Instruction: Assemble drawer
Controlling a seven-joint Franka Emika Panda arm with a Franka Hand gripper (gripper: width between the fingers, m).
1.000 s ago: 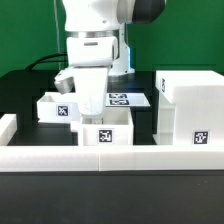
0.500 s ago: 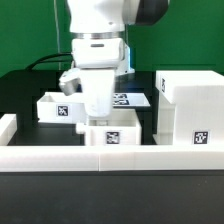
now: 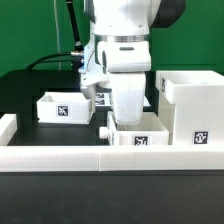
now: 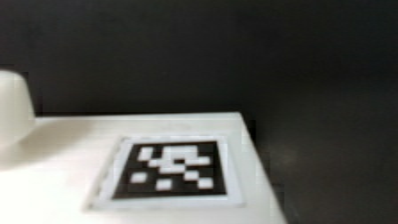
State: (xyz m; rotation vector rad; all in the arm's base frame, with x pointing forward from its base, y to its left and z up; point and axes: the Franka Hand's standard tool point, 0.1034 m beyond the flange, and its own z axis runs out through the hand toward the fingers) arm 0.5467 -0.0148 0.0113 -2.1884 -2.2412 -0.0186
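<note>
You have two open-top trays and one housing (image 3: 196, 108). The left tray (image 3: 58, 106) stands apart. The front tray (image 3: 138, 134) sits just beside the housing, under the gripper (image 3: 127, 115), whose finger spread you cannot tell.

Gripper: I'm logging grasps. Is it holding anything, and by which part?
Cannot tell: the gripper comes down at the front tray, which slides along with it, but its fingertips are hidden.
</note>
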